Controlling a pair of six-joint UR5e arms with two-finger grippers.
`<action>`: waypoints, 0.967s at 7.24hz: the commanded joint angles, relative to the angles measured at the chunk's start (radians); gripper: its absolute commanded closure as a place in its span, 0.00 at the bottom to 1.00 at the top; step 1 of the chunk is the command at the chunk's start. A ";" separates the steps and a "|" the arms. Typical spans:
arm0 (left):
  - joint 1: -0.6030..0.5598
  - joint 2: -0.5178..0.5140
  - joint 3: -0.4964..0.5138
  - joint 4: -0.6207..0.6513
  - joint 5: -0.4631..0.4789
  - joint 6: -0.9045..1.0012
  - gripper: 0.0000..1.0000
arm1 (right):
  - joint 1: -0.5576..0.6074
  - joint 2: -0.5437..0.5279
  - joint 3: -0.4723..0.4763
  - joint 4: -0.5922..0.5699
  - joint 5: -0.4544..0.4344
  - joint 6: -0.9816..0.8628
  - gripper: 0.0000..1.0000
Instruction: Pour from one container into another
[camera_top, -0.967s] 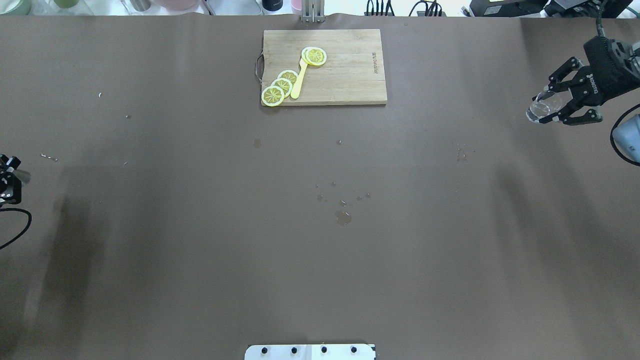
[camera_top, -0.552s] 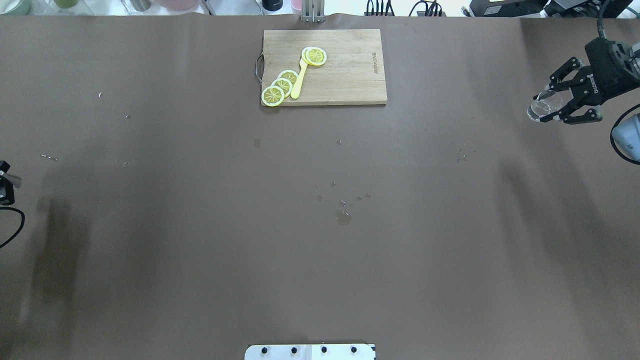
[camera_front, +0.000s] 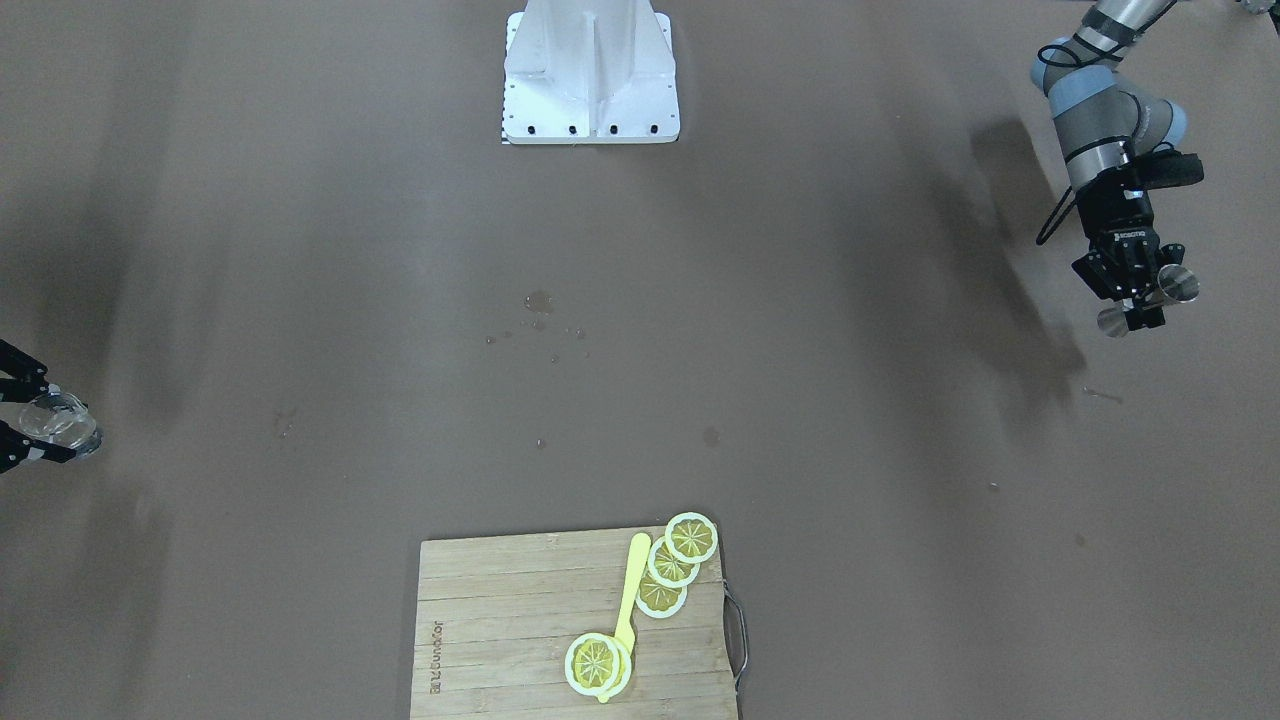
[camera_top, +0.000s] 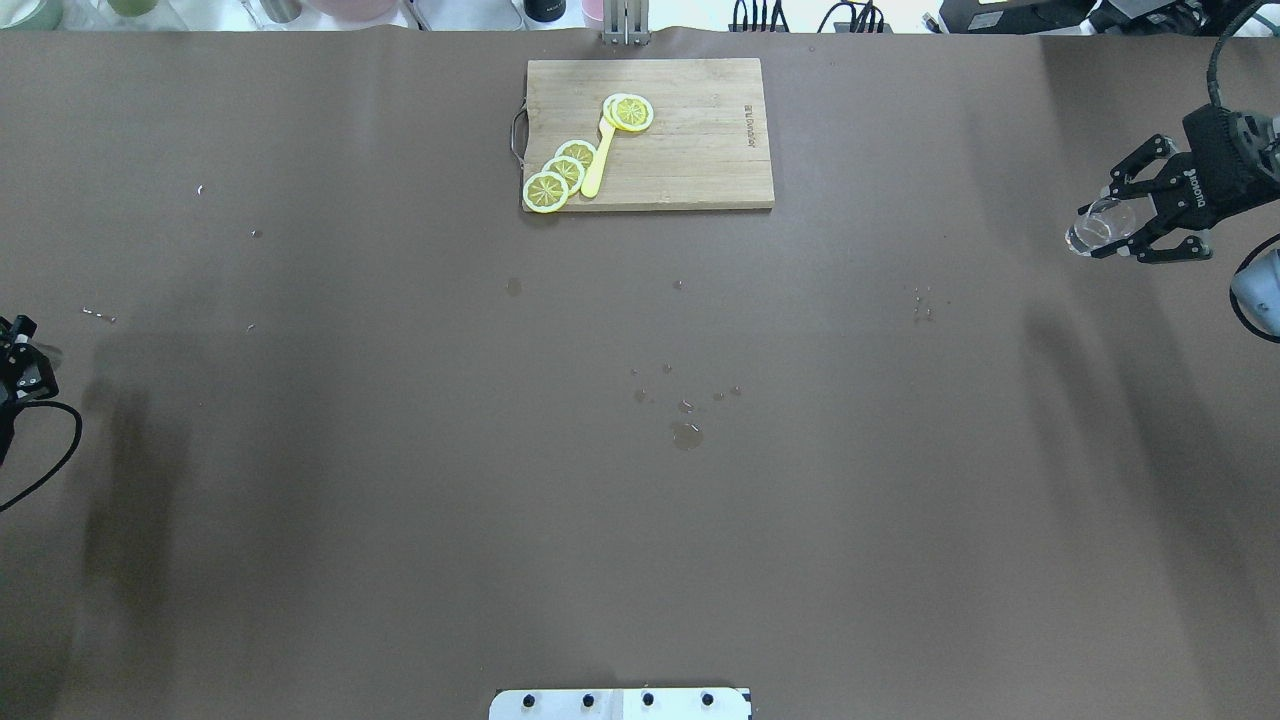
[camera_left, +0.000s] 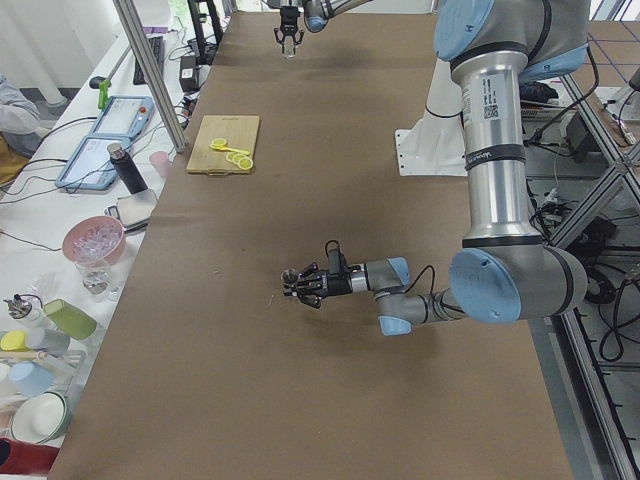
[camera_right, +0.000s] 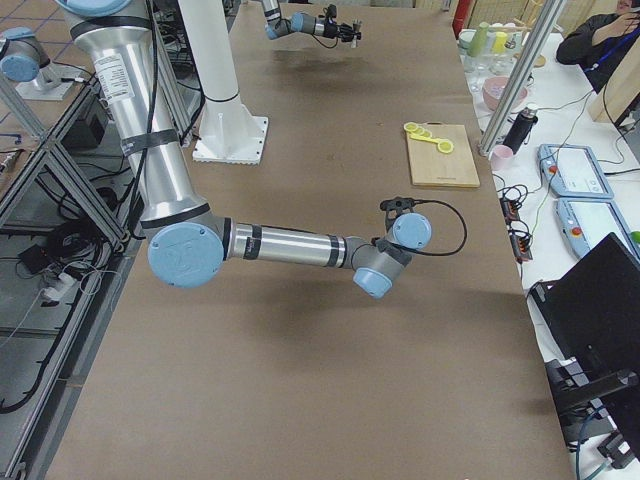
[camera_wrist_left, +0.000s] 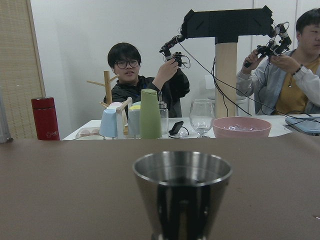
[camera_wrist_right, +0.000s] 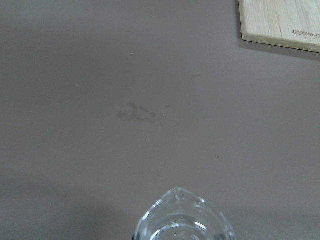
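Nearest the robot, a white bolted base plate (camera_top: 620, 703) is sitting at the edge of the brown paper-covered table (camera_top: 350, 520). Further out, small wet spots (camera_top: 686, 435) are showing mid-table. At the table's left edge, the left gripper (camera_front: 1145, 303) is gripping a small polished steel cup (camera_wrist_left: 182, 192) upright, its jaws narrow around it. At the right edge, the right gripper (camera_top: 1108, 225) is clasping a clear spouted glass beaker (camera_wrist_right: 182, 222), its jaws spread wide around it. Beyond, a rectangular wooden cutting board (camera_top: 690, 140) is carrying yellow lemon slices (camera_top: 565, 170) and a yellow plastic utensil (camera_top: 598, 165). Farthest off, two people (camera_wrist_left: 127, 75) are holding up cabled devices behind a pink bowl (camera_wrist_left: 242, 127).
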 joint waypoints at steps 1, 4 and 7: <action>0.049 -0.016 -0.005 0.133 0.096 -0.139 1.00 | 0.000 0.000 -0.022 0.031 0.000 -0.002 1.00; 0.067 -0.042 0.003 0.201 0.098 -0.188 1.00 | -0.005 0.002 -0.115 0.152 -0.043 -0.002 1.00; 0.067 -0.058 0.006 0.201 0.084 -0.188 1.00 | -0.003 0.000 -0.170 0.209 -0.046 0.000 1.00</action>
